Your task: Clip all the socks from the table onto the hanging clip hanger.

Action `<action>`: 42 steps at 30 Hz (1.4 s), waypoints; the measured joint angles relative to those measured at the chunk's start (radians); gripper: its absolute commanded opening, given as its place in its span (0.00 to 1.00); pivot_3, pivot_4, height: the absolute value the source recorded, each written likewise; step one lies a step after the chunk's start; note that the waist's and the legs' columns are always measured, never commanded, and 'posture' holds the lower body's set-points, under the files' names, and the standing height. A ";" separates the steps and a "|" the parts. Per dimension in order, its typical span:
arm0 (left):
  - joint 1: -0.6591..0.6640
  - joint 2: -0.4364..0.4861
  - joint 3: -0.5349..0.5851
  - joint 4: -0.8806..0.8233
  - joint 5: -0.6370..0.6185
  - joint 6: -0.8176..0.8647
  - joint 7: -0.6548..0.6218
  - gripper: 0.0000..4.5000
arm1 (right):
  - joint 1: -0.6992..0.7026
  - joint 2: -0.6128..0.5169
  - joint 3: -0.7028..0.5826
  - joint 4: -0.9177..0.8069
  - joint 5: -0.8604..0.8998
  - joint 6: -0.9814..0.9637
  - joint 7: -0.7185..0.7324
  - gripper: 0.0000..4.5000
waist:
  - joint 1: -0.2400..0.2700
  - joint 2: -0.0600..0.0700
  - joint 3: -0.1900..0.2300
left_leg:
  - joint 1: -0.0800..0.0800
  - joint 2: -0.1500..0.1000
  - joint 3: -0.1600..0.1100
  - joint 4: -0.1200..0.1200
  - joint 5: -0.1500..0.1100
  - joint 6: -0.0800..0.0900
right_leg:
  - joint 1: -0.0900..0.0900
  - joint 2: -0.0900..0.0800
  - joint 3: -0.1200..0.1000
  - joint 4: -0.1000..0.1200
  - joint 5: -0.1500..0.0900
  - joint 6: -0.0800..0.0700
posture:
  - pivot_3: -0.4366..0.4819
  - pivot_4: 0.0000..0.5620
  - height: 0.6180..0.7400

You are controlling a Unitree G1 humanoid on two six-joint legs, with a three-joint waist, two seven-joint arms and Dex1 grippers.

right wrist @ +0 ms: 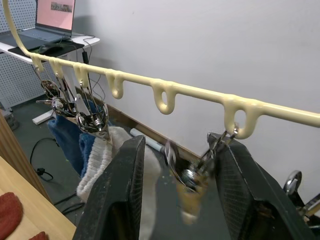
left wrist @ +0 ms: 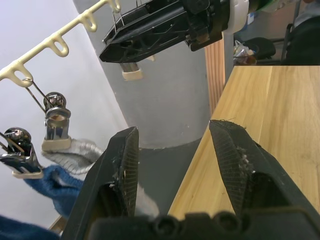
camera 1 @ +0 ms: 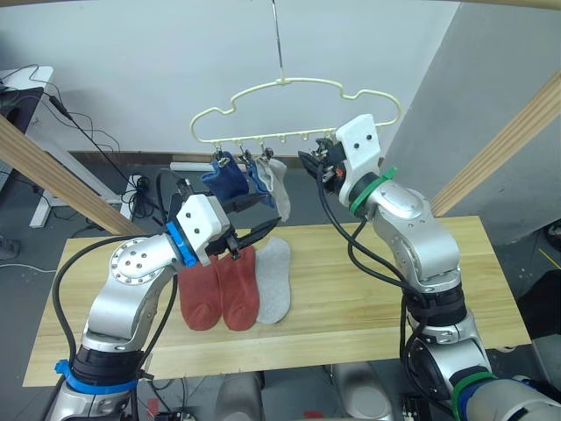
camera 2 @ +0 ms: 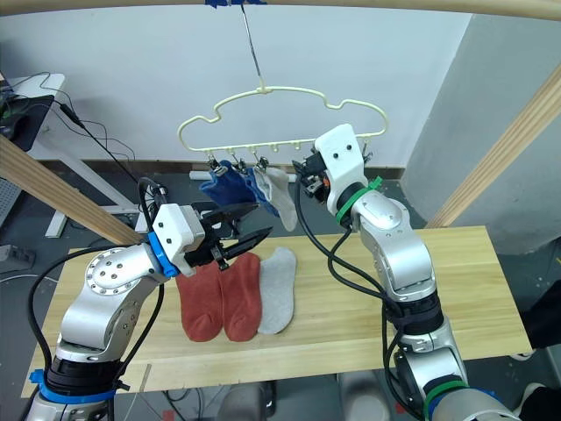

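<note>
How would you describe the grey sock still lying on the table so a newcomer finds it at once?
On the table, three socks lie side by side between the arms. The grey sock is the one nearest the robot's right, touching the two rust-red socks; it is the only pale one.

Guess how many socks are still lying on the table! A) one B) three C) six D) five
B: two rust-red socks and one light grey sock lie side by side on the table, while two blue ones and another grey one already hang from the clip hanger.
</note>
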 measured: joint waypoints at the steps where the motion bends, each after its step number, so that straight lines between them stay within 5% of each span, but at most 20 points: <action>1: 0.001 -0.002 -0.001 0.001 0.001 -0.001 0.000 0.55 | -0.001 0.001 0.000 0.004 0.000 -0.004 0.000 0.45 | 0.000 0.000 0.000 | 0.000 0.000 0.000 0.000 0.000 0.000 | 0.000 0.000 0.000 0.000 0.000 0.000 | 0.31 0.49 1.00; 11: 0.007 -0.011 -0.011 0.005 0.012 -0.004 0.000 0.55 | -0.018 0.010 -0.001 0.034 0.001 -0.026 -0.003 0.45 | 0.000 0.000 0.000 | 0.000 0.000 0.000 0.000 0.000 0.000 | 0.000 0.000 0.000 0.001 0.000 0.000 | 0.31 0.49 1.00; 18: 0.010 -0.034 -0.015 0.005 0.020 0.000 0.028 0.55 | -0.020 0.018 -0.004 0.045 0.002 -0.027 -0.012 0.01 | 0.000 0.000 0.000 | 0.000 0.000 0.000 0.000 0.000 0.000 | 0.000 0.000 0.000 0.001 0.000 0.000 | 0.31 0.49 1.00; 26: 0.050 -0.110 -0.077 0.066 0.104 0.000 0.115 0.55 | -0.020 0.016 -0.012 0.045 0.020 -0.028 -0.020 0.00 | 0.000 0.000 0.000 | 0.000 0.000 0.000 0.000 0.000 0.000 | 0.000 0.000 0.000 0.002 0.000 0.000 | 0.31 0.50 1.00; 33: 0.075 -0.254 -0.157 0.233 0.209 0.026 0.269 0.98 | -0.021 0.009 -0.012 0.052 0.030 -0.031 -0.024 0.00 | -0.001 0.000 0.000 | 0.000 0.000 0.000 0.002 0.000 0.000 | 0.000 0.000 0.000 0.003 0.000 0.000 | 0.28 0.51 1.00; 42: 0.057 -0.406 -0.156 0.428 0.290 0.137 0.482 1.00 | -0.020 0.000 -0.011 0.052 0.030 -0.027 -0.024 0.00 | -0.003 0.000 0.000 | 0.000 0.000 0.000 0.003 0.000 0.000 | 0.000 0.000 0.000 0.004 0.000 0.000 | 0.25 0.53 1.00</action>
